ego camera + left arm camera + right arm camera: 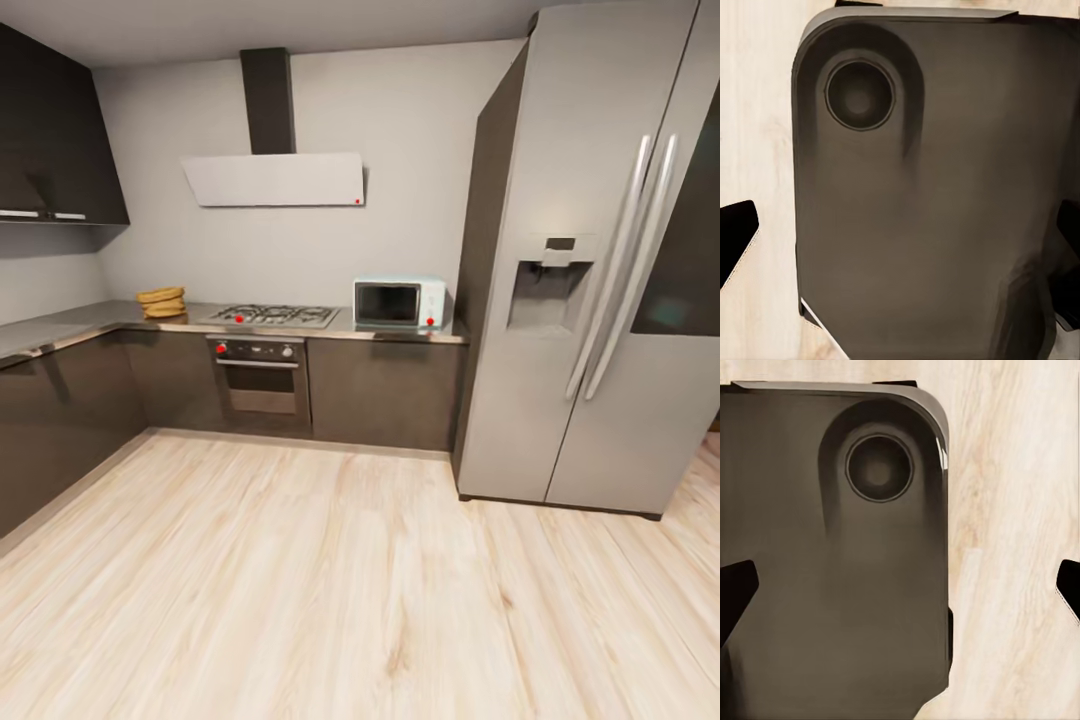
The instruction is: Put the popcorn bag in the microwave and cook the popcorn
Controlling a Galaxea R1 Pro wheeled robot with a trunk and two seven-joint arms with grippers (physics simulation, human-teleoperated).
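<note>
Two dark finger tips stick in from the sides of each wrist view, so your left gripper [900, 247] and right gripper [904, 596] both have their jaws spread wide with nothing between them. Under each one you see the robot's dark base [937, 210] and the pale wood floor [1012, 547].

From the head view, you are looking across the kitchen. Your microwave [399, 303] sits on the grey countertop [70, 322], at its far right end, just beside the big silver fridge [600, 260]. Its door is closed. Next to it is the gas hob [274, 316], with the oven [259, 378] below. You cannot pick out the popcorn bag for sure; some tan round things [162, 301] sit left of the hob.
</note>
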